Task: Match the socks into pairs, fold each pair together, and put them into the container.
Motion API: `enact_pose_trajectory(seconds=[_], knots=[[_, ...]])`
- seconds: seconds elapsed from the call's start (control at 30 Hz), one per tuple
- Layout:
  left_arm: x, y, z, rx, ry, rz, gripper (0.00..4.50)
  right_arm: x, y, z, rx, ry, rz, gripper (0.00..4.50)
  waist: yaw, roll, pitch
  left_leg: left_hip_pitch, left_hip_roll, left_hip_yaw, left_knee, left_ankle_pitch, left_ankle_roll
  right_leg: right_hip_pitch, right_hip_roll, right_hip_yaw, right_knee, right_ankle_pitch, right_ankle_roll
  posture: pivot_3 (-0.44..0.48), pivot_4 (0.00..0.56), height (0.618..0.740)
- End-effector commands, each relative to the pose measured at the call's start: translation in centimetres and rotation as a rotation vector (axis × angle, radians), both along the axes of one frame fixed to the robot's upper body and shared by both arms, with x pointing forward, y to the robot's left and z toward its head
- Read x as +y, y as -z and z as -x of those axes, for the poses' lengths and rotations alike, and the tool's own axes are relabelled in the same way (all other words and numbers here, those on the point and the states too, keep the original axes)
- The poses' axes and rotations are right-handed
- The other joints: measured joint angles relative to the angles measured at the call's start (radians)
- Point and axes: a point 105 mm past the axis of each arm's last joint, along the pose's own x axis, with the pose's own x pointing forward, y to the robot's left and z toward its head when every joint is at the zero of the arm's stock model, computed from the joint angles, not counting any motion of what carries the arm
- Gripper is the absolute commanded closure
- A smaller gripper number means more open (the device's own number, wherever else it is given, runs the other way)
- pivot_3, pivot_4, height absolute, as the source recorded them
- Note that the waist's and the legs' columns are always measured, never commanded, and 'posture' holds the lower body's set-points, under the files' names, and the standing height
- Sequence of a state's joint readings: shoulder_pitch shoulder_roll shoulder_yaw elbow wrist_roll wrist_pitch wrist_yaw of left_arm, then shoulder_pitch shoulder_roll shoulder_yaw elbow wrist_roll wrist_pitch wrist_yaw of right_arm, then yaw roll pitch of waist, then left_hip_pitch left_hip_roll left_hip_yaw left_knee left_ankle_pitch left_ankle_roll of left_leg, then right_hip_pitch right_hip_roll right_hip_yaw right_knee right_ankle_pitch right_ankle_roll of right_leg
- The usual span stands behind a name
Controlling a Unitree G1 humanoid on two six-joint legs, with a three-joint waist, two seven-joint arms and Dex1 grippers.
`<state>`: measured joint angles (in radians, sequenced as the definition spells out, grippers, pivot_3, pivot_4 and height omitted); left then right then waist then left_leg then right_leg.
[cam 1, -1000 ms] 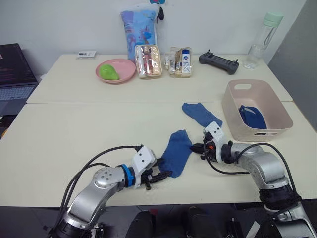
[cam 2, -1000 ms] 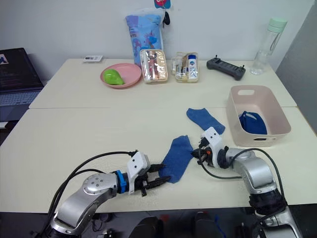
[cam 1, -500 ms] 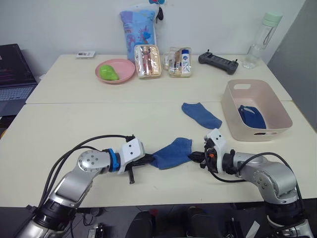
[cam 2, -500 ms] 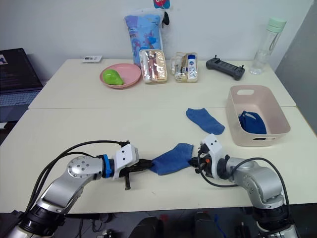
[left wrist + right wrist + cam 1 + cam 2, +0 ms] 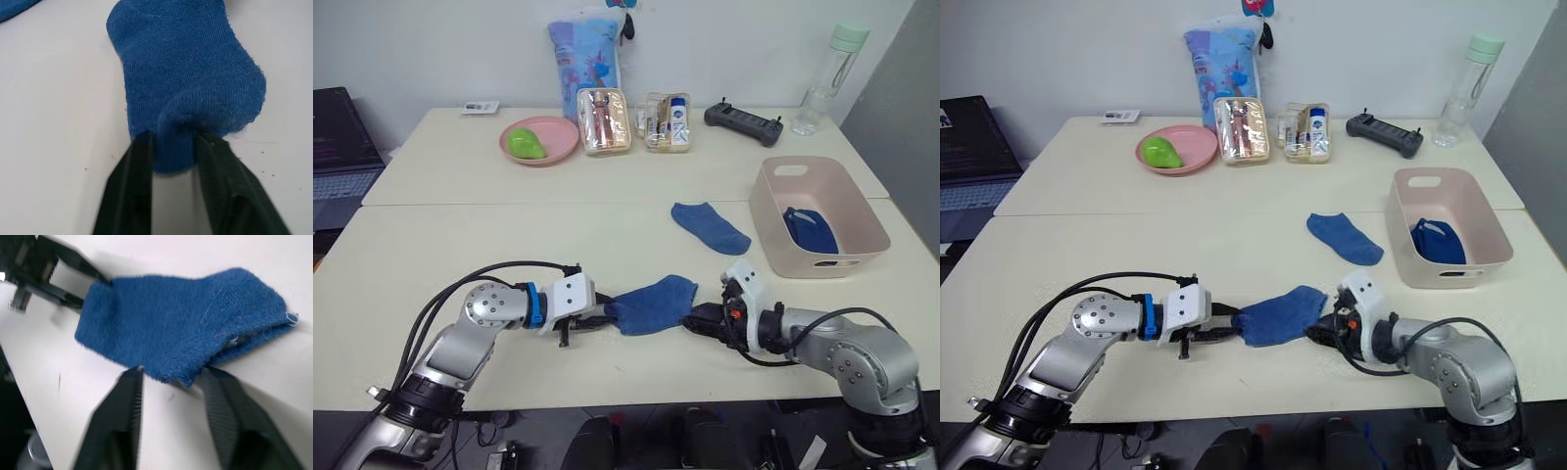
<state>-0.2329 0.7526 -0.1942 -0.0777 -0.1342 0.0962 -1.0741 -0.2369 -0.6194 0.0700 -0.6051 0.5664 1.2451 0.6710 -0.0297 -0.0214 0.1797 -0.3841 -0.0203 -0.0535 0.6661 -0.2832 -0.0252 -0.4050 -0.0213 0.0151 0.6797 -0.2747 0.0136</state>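
A medium-blue sock (image 5: 651,303) lies folded on the cream table (image 5: 489,245) near its front edge. My left gripper (image 5: 597,317) is at the sock's left end, open, its fingers (image 5: 142,161) apart on either side of the bunched fold (image 5: 195,112). At the right end my right gripper (image 5: 690,320) is open, its fingers (image 5: 128,396) wide apart at the sock's edge (image 5: 181,333). A second medium-blue sock (image 5: 709,226) lies flat further back. The pale pink container (image 5: 773,211) stands at the right with dark blue socks (image 5: 811,230) inside.
Along the back of the table are a pink plate (image 5: 558,147) with a green object, two clear pouches (image 5: 606,120) (image 5: 668,120), a printed bag (image 5: 585,54), a black controller (image 5: 744,119) and a bottle (image 5: 826,78). A laptop (image 5: 337,147) sits at far left.
The sock was pulled sideways between both shut grippers. Both grippers have now opened and it lies on the table.
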Motion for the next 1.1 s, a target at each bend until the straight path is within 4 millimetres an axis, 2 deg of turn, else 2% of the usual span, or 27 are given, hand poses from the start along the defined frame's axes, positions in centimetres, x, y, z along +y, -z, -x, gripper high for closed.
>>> enact_pose_trajectory(seconds=[0.03,0.13,0.2,0.3,0.4,0.53,0.63,0.67,0.73,0.87,1.07,1.1], knots=[[2.1,-2.2,0.3,-0.055,-0.076,0.030,1.62,0.2,-2.4,2.0,-0.152,-0.351,0.069,0.99,-0.003,0.000,0.001,0.000,0.000,0.000,0.000,0.000,0.000,0.000,0.000,0.000,-0.001,0.000,0.000,0.000,0.150,0.740],[2.6,-2.6,1.5,-0.038,-0.080,0.042,0.70,0.5,-3.7,0.2,-0.340,-0.406,0.075,0.00,-0.006,-0.003,0.000,0.002,0.004,0.000,-0.001,0.000,0.000,0.000,0.003,-0.001,0.000,-0.001,0.001,0.000,0.150,0.740],[2.5,-2.8,2.4,-0.032,-0.056,0.048,0.10,1.1,-4.0,-0.7,-0.480,-0.488,0.096,0.00,-0.003,-0.003,0.000,0.002,0.006,0.000,-0.001,0.000,0.000,0.001,0.004,-0.002,0.001,-0.001,0.001,0.000,0.150,0.740],[1.0,-3.4,3.8,-0.024,0.007,0.109,0.04,2.4,-3.8,-1.2,-0.590,-0.635,0.085,0.00,-0.001,-0.003,0.001,0.002,0.006,0.002,-0.001,0.000,0.000,0.001,0.004,-0.001,0.000,0.000,0.001,0.000,0.150,0.740],[-0.8,-2.5,4.7,0.004,0.063,0.114,0.04,2.4,-2.3,-1.8,-0.587,-0.735,0.139,0.00,0.004,-0.003,0.000,0.002,0.005,0.002,0.000,0.000,0.000,0.001,0.003,0.000,0.000,0.000,0.000,0.000,0.150,0.740],[-3.0,-0.2,4.0,-0.002,0.067,0.106,0.04,1.8,-0.8,-3.0,-0.599,-0.816,0.204,0.00,0.008,-0.003,0.001,0.001,0.003,0.002,0.001,0.000,0.000,0.001,0.002,0.000,0.000,0.000,0.000,0.000,0.150,0.740],[-3.5,1.9,3.0,-0.039,0.063,0.028,0.04,1.8,-0.2,-3.7,-0.622,-0.840,0.238,0.00,0.007,-0.003,0.000,0.002,0.003,0.002,0.001,0.000,0.000,0.001,0.002,0.001,0.001,0.000,0.000,0.000,0.150,0.740],[-3.5,2.5,2.6,-0.044,0.054,0.009,0.44,1.8,0.1,-4.0,-0.629,-0.845,0.243,0.18,0.006,-0.004,0.000,0.002,0.003,0.002,0.001,0.000,0.000,0.001,0.002,0.000,0.001,0.000,0.000,0.000,0.150,0.740],[-3.5,2.9,2.1,-0.039,0.028,0.006,0.93,1.8,0.5,-4.2,-0.635,-0.858,0.246,0.58,0.006,-0.002,0.000,0.002,0.003,0.002,0.000,0.000,0.000,0.001,0.002,0.000,0.001,0.000,0.000,0.000,0.150,0.740],[-3.6,2.9,2.2,-0.019,0.038,0.002,2.22,1.6,0.9,-4.6,-0.650,-0.848,0.247,2.02,0.005,-0.002,0.000,0.002,0.003,0.002,0.001,0.000,0.000,0.002,0.002,0.001,0.001,0.000,0.000,0.000,0.150,0.740],[-2.2,2.3,1.5,-0.033,-0.008,-0.001,4.14,1.1,0.4,-4.9,-0.690,-0.831,0.241,4.30,0.005,-0.002,-0.001,0.003,0.003,0.002,0.001,0.000,0.000,0.002,0.002,0.000,0.002,0.000,-0.001,0.000,0.150,0.740],[-2.0,2.1,1.4,-0.035,-0.011,0.003,4.41,1.1,0.4,-4.9,-0.691,-0.828,0.240,4.50,0.004,-0.002,-0.001,0.003,0.003,0.002,0.001,0.000,0.000,0.002,0.002,0.000,0.002,0.000,-0.001,0.000,0.150,0.740]])
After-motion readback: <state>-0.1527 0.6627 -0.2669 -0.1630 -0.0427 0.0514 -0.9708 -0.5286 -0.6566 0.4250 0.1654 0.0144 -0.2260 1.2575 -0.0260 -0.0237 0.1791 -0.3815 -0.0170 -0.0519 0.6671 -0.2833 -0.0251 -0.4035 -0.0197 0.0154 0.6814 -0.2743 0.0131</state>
